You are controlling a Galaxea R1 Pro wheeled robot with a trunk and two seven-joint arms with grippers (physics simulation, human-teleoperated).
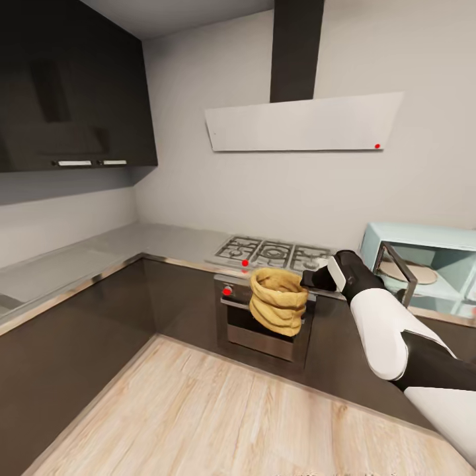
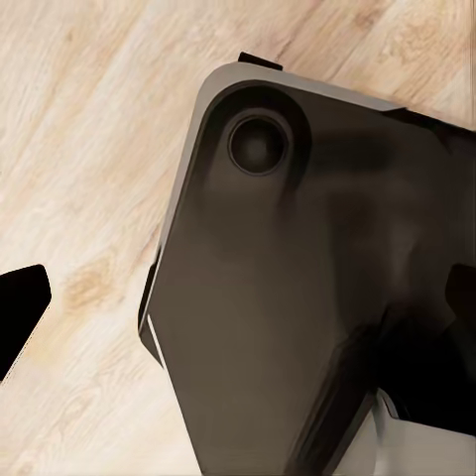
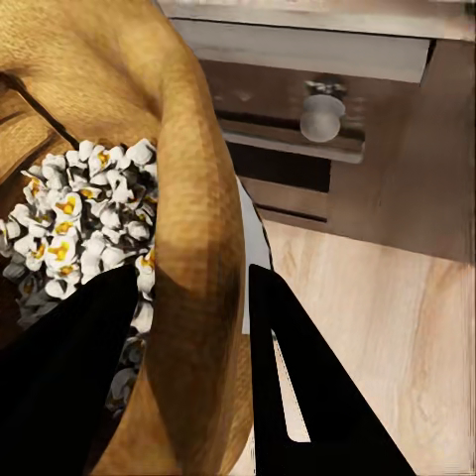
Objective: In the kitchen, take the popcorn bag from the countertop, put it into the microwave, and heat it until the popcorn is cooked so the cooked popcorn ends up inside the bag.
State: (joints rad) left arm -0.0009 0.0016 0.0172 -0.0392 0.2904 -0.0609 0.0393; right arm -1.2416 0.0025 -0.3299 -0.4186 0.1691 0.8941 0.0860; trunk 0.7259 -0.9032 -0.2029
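No writing is showing; the right gripper (image 3: pixel 193 387) is pinching the popcorn bag (image 1: pixel 278 299) rim beside the microwave (image 1: pixel 423 264), popcorn (image 3: pixel 84 213) filling it. Left fingers: cannot tell.

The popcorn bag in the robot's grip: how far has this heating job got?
Done: the popcorn bag is off the countertop, pinched at its rim by the right gripper, one finger inside and one outside. The popcorn inside already looks white and puffed. In hand: the bag hangs in front of the oven. Left: the microwave stands open with no bag in it.
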